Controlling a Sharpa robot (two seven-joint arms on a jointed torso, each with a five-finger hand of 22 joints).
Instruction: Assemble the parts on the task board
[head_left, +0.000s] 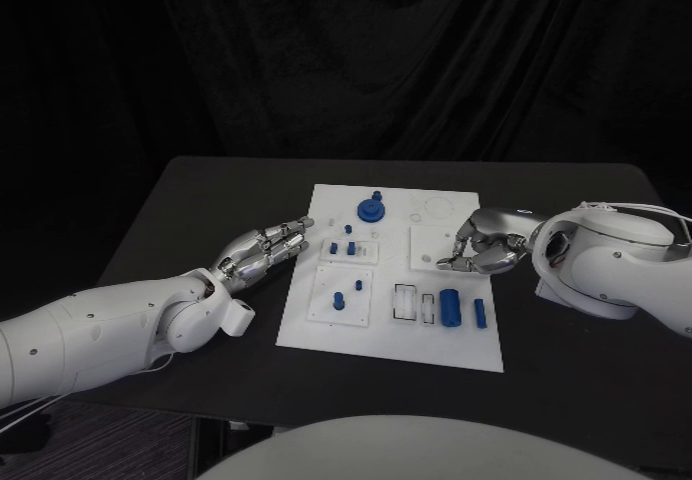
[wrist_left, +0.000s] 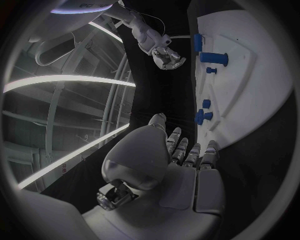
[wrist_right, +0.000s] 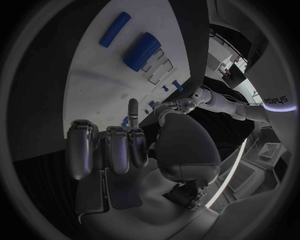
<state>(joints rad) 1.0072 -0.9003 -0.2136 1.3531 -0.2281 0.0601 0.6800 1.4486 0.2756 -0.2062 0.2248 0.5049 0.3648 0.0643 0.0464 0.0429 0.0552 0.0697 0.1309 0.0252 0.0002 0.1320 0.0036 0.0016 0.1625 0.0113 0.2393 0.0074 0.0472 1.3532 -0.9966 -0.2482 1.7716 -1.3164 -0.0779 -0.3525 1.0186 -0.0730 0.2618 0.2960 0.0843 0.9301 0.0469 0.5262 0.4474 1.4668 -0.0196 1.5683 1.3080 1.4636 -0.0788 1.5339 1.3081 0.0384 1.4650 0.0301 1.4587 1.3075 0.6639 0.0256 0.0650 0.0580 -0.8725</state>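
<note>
Both robot hands empty at the task board (head_left: 389, 340).
Left robot hand (head_left: 267, 250) spread, right robot hand (head_left: 483, 252) curled on nothing; blue parts (head_left: 450, 303) just beside it judged light, rigid, slick — best pinched mid-body.

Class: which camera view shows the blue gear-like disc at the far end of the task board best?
The head view: the blue disc sits unobstructed on the task board. In the wrist views I cannot pick it out with confidence.
</note>
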